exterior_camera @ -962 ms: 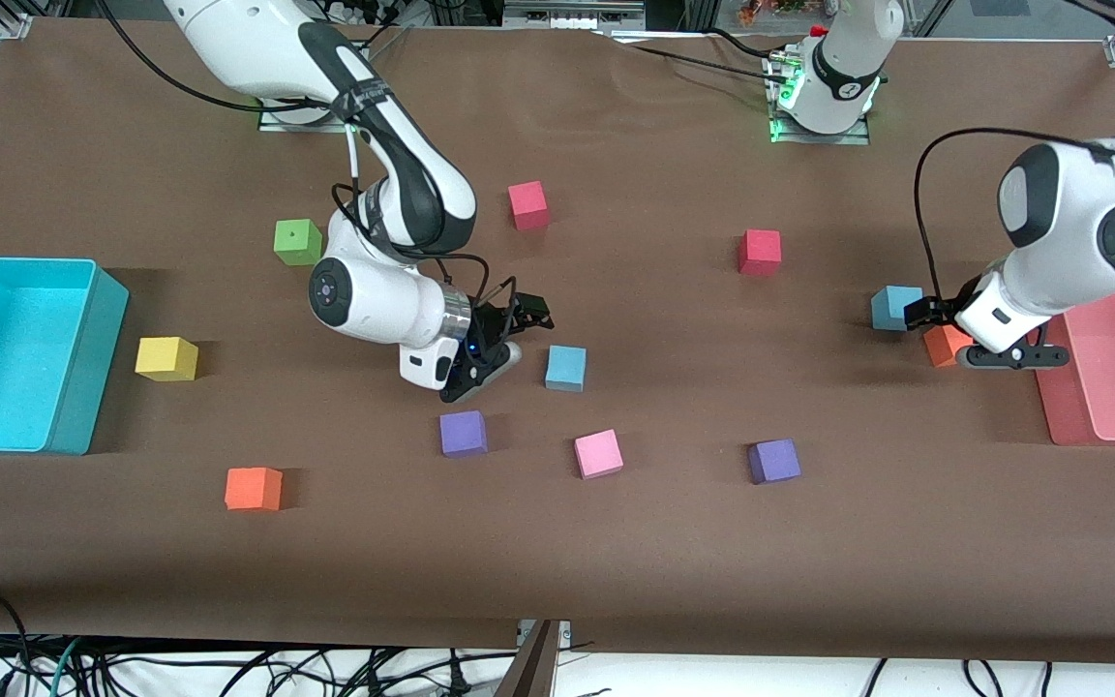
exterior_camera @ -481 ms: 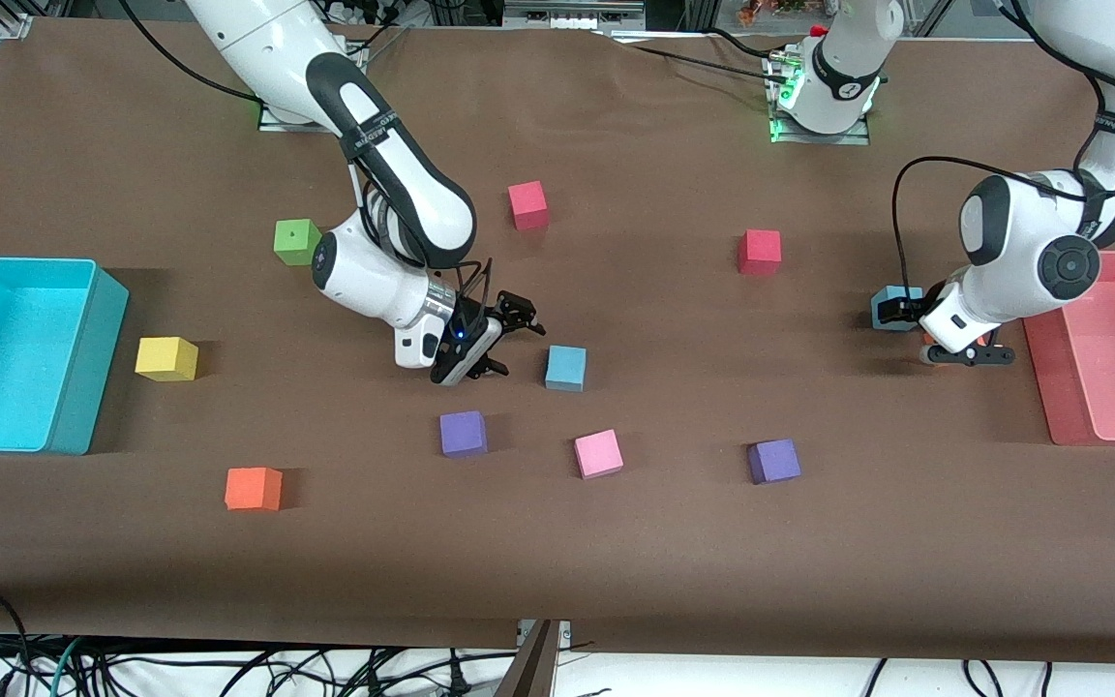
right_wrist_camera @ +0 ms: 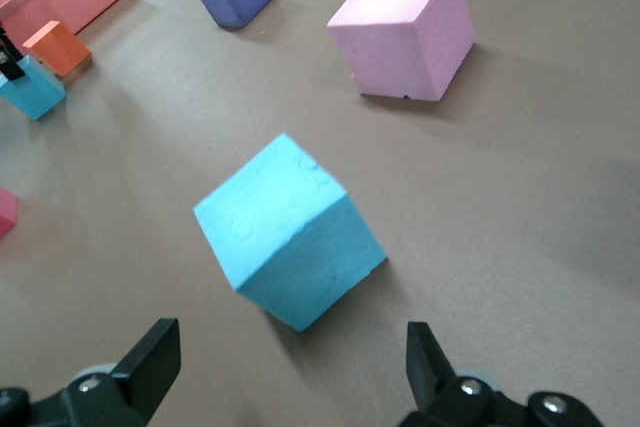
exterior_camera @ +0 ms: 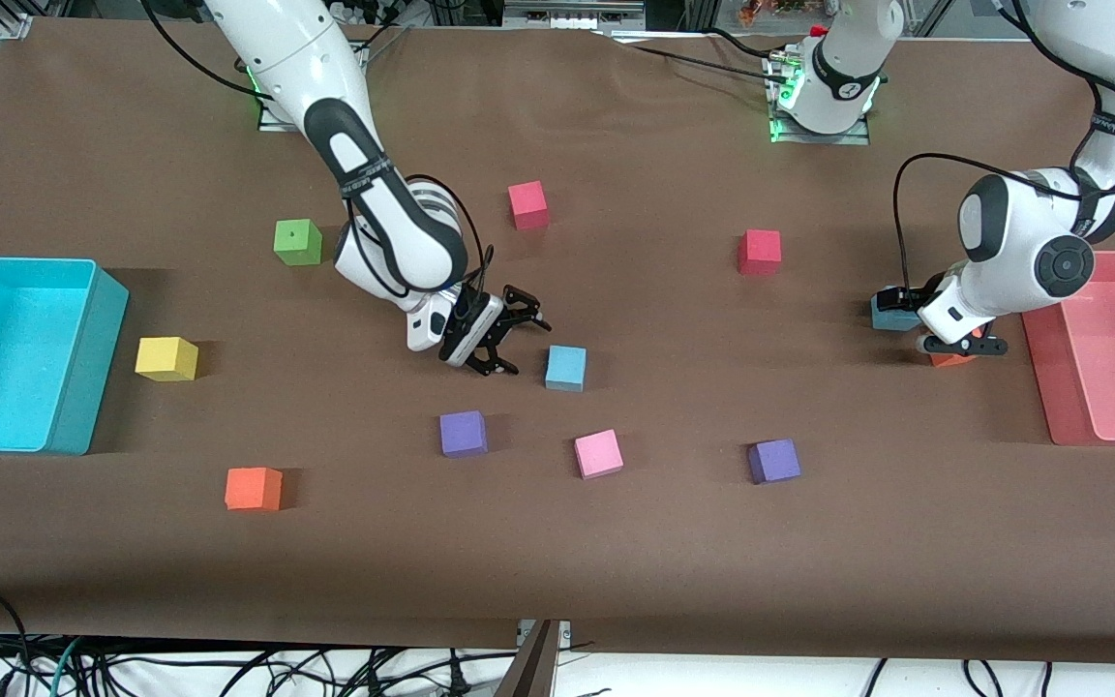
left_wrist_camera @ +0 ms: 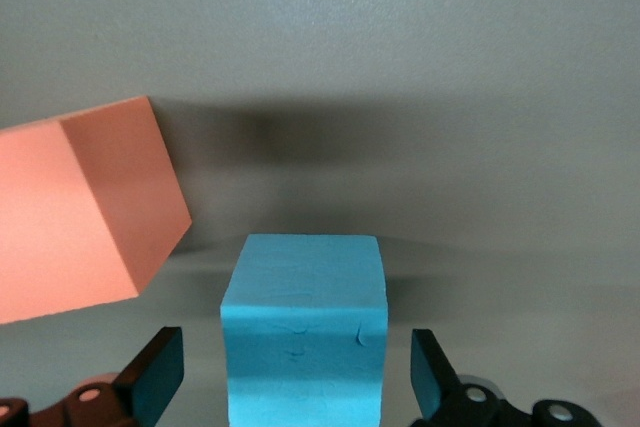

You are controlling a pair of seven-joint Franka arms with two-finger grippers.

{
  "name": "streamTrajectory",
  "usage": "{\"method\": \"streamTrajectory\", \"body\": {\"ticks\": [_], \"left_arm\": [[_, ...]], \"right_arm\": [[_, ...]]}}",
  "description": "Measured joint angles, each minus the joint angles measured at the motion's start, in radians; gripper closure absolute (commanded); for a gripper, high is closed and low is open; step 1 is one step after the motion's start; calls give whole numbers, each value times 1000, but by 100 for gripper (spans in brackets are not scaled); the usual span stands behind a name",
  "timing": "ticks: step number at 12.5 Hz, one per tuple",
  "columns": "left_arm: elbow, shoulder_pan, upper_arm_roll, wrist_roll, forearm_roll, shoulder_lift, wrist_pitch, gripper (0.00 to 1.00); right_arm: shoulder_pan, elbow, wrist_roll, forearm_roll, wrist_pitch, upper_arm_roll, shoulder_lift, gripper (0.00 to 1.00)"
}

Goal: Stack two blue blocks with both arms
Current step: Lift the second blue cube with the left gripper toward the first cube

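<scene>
Pincer of the right arm (exterior_camera: 509, 332) hangs low over the bench (exterior_camera: 616, 542), its fingers spread wide and holding nothing, just beside the middle blue block (exterior_camera: 565, 368), which rests on the bench toward the centre, with a pink cube (exterior_camera: 598, 454) and a purple cube (exterior_camera: 463, 433) nearer the front camera. In the right wrist view this block (right_wrist_camera: 288, 230) lies ahead of the two fingertips (right_wrist_camera: 150, 357), apart from them. The left pincer (exterior_camera: 916, 319) is also wide, down at the second blue block (exterior_camera: 891, 314) toward the left arm's end. In the left wrist view that block (left_wrist_camera: 303, 332) sits between the fingers (left_wrist_camera: 152, 387), with an orange cube (left_wrist_camera: 80, 207) just beside it.
</scene>
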State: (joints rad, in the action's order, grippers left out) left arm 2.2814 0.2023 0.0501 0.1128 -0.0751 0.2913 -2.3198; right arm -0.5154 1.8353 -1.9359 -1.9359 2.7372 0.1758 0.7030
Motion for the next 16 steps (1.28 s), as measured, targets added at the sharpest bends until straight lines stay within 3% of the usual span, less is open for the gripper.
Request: {"method": "streamTrajectory", "body": {"ticks": [3,4,7,8,13,16], "left_arm": [[6,0,1,2,0,22,-26,2],[6,0,1,2,0,27,-30,22],[6,0,1,2,0,29,-32,94],[6,0,1,2,0,29,-32,100],[-17,-7,13,-1,10,-4,-6,100],[-134,-127,43,-42,156,-78,134,100]], "right_arm": [[-1,-15,-164,-72,-41,0,37,0],[-2,-30,-190,-76,-43,0,46,0],[-5,-57,-229,-82,-44,-2,63,1],[-5,-59,-248,-84,-44,-3,65,1],[-6,-66,-326,-90,-98,-22,67,1],[-7,-67,-432,-180,-208,-54,85,1]]}}
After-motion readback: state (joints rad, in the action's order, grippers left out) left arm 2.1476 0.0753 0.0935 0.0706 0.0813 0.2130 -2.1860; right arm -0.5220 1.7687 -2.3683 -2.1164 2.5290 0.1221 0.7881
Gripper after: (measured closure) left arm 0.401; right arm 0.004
